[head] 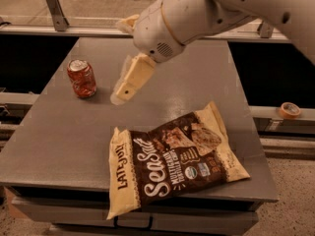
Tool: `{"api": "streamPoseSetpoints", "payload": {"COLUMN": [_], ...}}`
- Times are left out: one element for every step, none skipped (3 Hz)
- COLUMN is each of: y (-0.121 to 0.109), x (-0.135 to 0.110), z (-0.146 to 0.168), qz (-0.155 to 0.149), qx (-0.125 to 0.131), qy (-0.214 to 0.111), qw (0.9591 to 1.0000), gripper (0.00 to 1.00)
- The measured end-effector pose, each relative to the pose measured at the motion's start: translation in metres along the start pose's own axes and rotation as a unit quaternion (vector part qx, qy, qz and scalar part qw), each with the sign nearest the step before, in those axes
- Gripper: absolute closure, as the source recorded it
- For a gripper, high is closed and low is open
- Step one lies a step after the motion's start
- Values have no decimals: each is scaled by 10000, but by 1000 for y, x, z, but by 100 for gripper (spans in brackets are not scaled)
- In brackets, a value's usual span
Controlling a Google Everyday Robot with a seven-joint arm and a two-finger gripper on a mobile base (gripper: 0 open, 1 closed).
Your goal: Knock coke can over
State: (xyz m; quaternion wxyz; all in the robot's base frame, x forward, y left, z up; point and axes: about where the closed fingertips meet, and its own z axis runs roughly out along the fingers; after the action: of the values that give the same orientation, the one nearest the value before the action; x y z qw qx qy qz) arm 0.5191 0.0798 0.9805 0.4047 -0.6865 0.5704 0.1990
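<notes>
The coke can (pixel 81 78) is a small red can with white markings and a silver top. It stands upright on the left part of the grey table (pixel 64 136). My gripper (pixel 121 94) hangs from the white arm (pixel 197 14) and points down and left. Its tip sits just right of the can, a short gap away, not touching it. It holds nothing that I can see.
A large brown and cream chip bag (pixel 172 163) lies flat at the table's front, right of centre. A roll of tape (pixel 289 110) sits on a ledge at the right. A rail runs behind the table.
</notes>
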Motion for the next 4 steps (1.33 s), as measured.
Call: {"api": "streamPoseSetpoints", "payload": {"y": [-34, -61, -71, -71], "x": [-16, -24, -14, 9], "z": [61, 117, 154, 178], "qz": [88, 339, 681, 1029], "qx": [141, 224, 243, 243], "qy": [-593, -981, -975, -809], "qw": [9981, 9943, 9926, 9911], "gripper": [0, 0, 0, 0]}}
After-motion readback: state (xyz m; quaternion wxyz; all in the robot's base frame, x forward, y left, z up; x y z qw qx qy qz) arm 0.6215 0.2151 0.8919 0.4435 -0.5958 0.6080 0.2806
